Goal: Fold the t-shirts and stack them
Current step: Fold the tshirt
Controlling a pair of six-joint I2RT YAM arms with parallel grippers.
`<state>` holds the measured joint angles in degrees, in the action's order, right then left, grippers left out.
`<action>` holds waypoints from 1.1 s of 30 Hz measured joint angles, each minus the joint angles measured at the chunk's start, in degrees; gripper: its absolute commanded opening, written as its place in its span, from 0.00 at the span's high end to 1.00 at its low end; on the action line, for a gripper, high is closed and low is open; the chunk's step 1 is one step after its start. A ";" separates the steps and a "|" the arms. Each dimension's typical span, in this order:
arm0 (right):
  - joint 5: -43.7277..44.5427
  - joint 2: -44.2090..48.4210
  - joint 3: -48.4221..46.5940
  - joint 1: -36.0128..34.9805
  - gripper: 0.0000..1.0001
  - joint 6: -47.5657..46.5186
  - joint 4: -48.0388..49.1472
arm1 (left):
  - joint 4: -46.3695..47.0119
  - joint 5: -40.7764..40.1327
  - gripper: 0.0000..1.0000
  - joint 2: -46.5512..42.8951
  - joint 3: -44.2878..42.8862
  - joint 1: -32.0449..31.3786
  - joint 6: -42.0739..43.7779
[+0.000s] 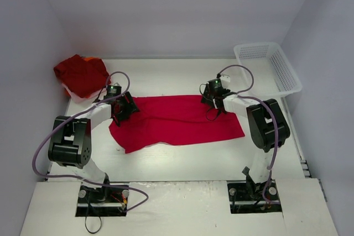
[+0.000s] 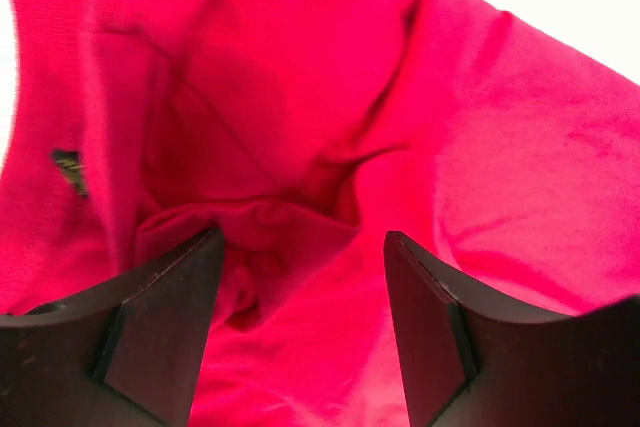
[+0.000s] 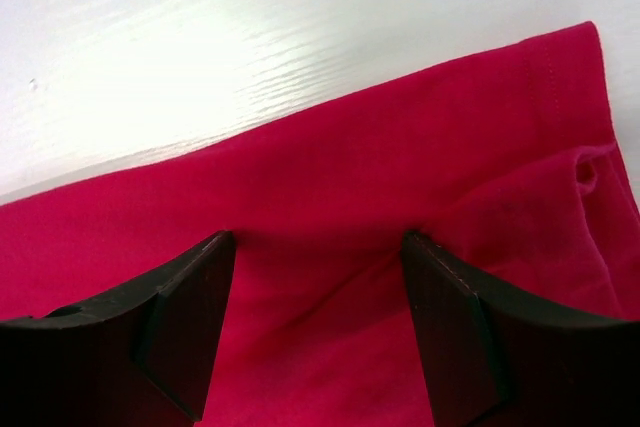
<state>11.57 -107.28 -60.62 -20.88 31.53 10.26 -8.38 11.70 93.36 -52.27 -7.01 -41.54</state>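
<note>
With left gripper (image 2: pixel 302 239) and right gripper (image 3: pixel 318 239) parted, empty, at 12 o'clock edge of t-shirt (image 1: pixel 177 122), pinch cloth, begin fold toward 6 o'clock.

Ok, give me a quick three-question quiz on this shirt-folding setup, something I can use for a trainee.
1. True or false: the left pincer and the right pincer both sit along the far edge of the spread t-shirt.
2. Where is the crumpled red pile? A: far left. B: between the arm bases. C: on top of the spread t-shirt.
3. Are the two pincers' jaws open or shut?

Key: 1 true. 2 A. 3 open, with red cloth showing between the fingers of each.
</note>
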 measured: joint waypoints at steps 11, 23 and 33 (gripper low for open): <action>0.09 2.97 3.28 5.62 0.36 -0.04 -0.44 | -1.22 0.39 0.40 2.73 -2.82 0.00 0.00; 1.05 3.69 3.96 6.25 0.36 -0.13 -1.42 | -2.84 0.72 0.40 10.69 -12.94 0.00 0.46; 1.03 5.27 3.96 6.23 0.36 -0.26 -2.51 | -3.02 1.40 0.40 10.78 -14.16 -0.02 0.46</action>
<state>12.60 -102.02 -56.66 -14.66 31.27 7.75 -11.40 13.10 104.14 -66.43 -7.03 -41.08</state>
